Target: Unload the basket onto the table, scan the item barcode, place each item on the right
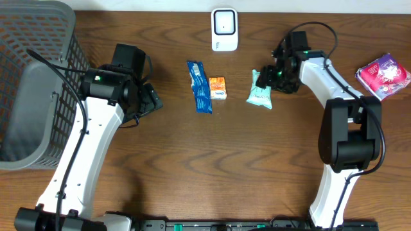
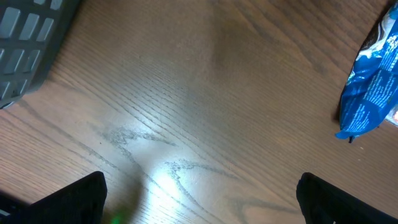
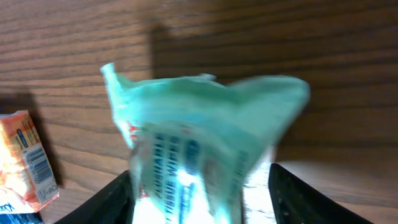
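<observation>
I count four packets (image 1: pixel 200 86), one scanner (image 1: pixel 225 29), one basket (image 1: pixel 26 128). Left pincer (image 2: pixel 199 199) gapes wide; right pincer (image 3: pixel 200 194) straddles the teal packet (image 3: pixel 199 130), grip untellable.

surface: brown wood-grain table (image 1: pixel 244 167) | light: pale glare patch on wood

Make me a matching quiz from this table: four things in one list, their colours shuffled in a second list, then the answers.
Things:
1. basket
2. scanner
3. wipes pack
4. long wrapper

Colours:
A. teal
B. blue
C. grey
D. white

Pairs: 1-C, 2-D, 3-A, 4-B
</observation>
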Tool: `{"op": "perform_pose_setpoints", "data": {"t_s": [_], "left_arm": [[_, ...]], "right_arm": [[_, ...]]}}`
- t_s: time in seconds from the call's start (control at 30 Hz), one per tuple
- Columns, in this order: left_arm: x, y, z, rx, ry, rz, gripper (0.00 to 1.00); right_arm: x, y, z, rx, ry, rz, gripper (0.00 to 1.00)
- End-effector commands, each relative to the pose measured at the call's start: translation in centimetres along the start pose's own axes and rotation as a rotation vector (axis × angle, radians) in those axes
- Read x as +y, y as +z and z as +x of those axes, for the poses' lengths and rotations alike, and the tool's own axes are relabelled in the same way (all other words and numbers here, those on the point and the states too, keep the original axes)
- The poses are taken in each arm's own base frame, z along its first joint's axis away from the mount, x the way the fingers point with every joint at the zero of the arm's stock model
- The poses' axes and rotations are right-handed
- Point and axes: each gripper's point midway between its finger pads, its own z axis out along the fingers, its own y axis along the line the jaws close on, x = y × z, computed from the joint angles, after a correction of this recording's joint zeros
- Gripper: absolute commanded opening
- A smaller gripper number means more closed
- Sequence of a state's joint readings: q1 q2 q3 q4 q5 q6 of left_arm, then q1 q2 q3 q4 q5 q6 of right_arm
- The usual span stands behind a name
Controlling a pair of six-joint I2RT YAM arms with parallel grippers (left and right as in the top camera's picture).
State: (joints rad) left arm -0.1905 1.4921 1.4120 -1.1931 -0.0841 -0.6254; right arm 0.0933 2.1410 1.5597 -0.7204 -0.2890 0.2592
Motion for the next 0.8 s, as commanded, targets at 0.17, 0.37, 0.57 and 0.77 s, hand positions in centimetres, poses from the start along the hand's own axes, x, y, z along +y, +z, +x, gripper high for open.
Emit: {"op": "perform_pose_setpoints", "data": {"t_s": [0.17, 0.37, 0.57, 0.77], "left_arm": [[0.2, 0.1, -0.1, 0.000, -0.008, -0.010, 0.98], [0.2, 0.1, -0.1, 0.001, -0.008, -0.010, 0.98], [0.2, 0.1, -0.1, 0.000, -0.008, -0.010, 0.98], [0.2, 0.1, -0.1, 0.000, -0.008, -0.010, 0.98]], "right_arm": [[-0.5, 2.2, 2.3, 0.063, 0.039, -0.048, 0.58], [-1.2, 3.3, 3.7, 0.089, 0.083, -0.040, 0.18], [1.9, 1.8, 1.4, 0.060, 0.110, -0.171, 0.01], [6.4, -2.2, -4.1, -0.064, 0.112, -0.289, 0.01]]}}
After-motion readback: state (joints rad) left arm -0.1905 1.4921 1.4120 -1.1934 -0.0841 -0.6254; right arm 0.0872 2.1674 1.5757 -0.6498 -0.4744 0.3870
